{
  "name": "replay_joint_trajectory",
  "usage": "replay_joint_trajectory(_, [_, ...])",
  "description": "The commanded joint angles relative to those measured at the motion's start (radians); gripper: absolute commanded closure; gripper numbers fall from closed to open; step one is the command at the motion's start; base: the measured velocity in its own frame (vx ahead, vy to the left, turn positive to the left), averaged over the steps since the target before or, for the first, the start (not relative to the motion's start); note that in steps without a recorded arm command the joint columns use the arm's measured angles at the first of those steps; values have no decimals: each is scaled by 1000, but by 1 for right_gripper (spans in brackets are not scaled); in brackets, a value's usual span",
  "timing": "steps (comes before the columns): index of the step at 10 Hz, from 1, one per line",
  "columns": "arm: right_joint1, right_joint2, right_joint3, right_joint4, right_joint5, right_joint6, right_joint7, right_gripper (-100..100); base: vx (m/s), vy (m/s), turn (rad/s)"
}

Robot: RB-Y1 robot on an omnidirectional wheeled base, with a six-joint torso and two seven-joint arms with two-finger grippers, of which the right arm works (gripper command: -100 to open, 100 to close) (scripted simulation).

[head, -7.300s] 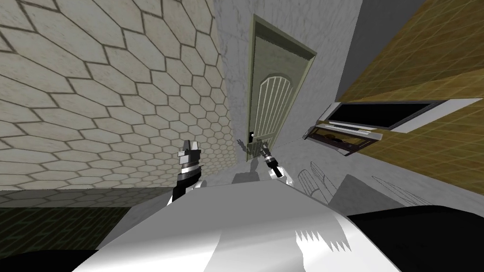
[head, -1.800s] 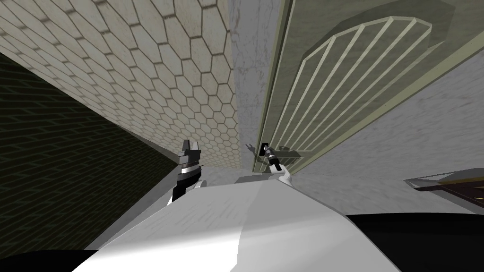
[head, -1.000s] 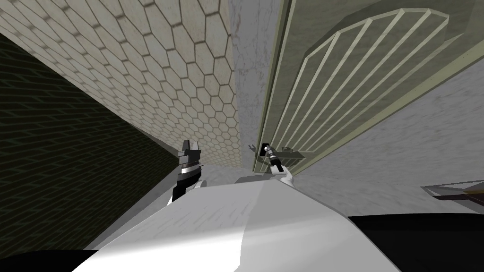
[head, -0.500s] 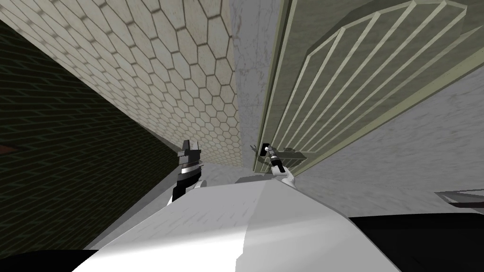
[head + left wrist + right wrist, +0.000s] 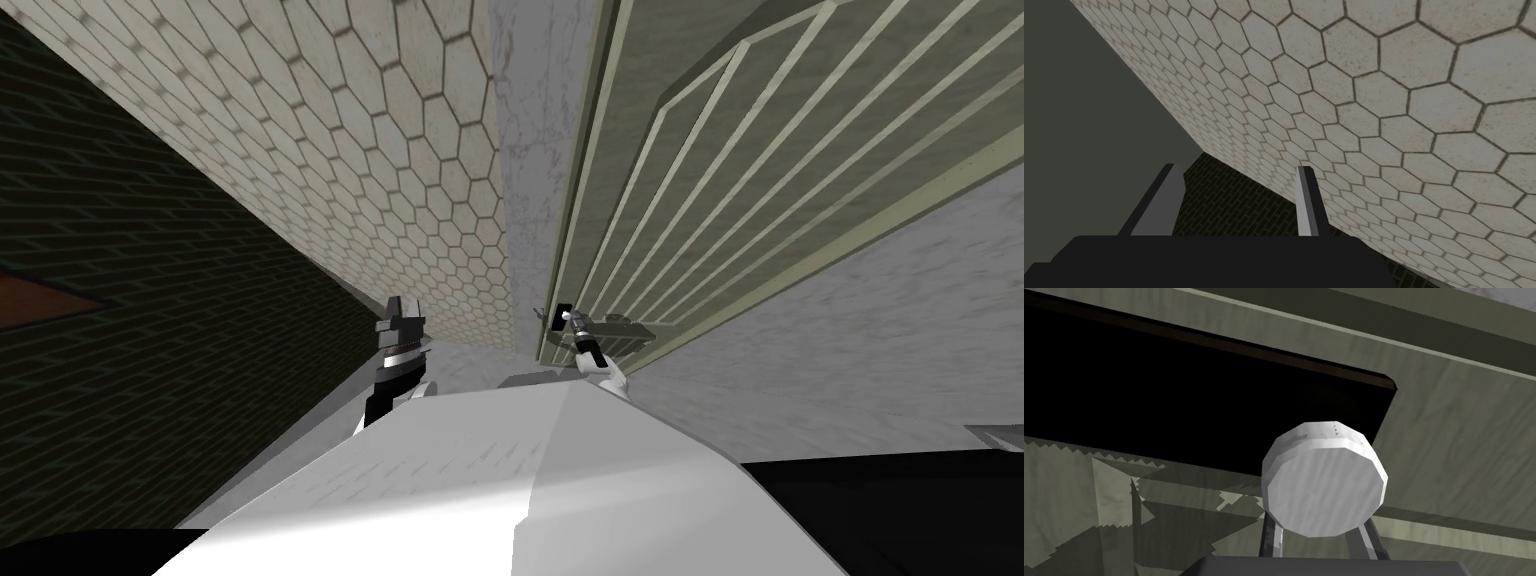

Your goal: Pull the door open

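An olive-green door (image 5: 760, 170) with pale arched slats fills the upper right of the head view. Its round light grey knob (image 5: 1324, 480) stands in front of a black area (image 5: 1174, 388) on the door. My right gripper (image 5: 1319, 538) is at the knob, one finger on each side of it, their tips hidden behind its face. In the head view that gripper (image 5: 566, 318) sits small at the door's lower left edge. My left gripper (image 5: 400, 310) is held up to the left, away from the door. Its fingers (image 5: 1305, 200) stand open with nothing between them.
A hexagon-tiled wall (image 5: 380, 150) runs along my left. A grey wall strip (image 5: 535, 150) stands between it and the door frame. A dark brick-patterned wall stands at the lower left. Grey wall (image 5: 880, 320) lies right of the door.
The whole head view has closed in on the door, so I have moved nearer. My right gripper's fingers have drawn together at the knob. The left arm has not moved.
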Motion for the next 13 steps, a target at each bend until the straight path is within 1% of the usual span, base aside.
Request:
replay_joint_trajectory(1, [-7,7,25,-3,-19,-8,-40,100,-50,-19,43])
replay_joint_trajectory(2, [-1,-2,33,-7,-55,-10,-72,100,-46,-18,59])
replay_joint_trajectory(3, [-1,-2,33,-7,-55,-10,-81,100,-33,-13,52])
replay_joint_trajectory(4, [6,-10,40,-11,-90,-13,-121,100,-30,-8,80])
replay_joint_trajectory(5, [12,-18,47,-15,-126,-15,-148,100,-50,-29,132])
replay_joint_trajectory(6, [12,-18,47,-15,-126,-15,-164,100,-39,-26,48])
replay_joint_trajectory(8, [25,-35,62,-23,-198,-20,-229,100,-48,-17,89])
replay_joint_trajectory(9, [25,-35,62,-23,-198,-20,-247,100,-52,-24,73])
replay_joint_trajectory(10, [31,-43,69,-27,-233,-23,-284,100,-47,-25,59])
replay_joint_trajectory(11, [31,-43,69,-27,-233,-23,-289,100,-27,-11,34])
replay_joint_trajectory(12, [37,-51,76,-31,-269,-25,-328,100,-35,-5,47])
replay_joint_trajectory(13, [44,-59,83,-36,-304,-27,-353,100,-58,-13,143])
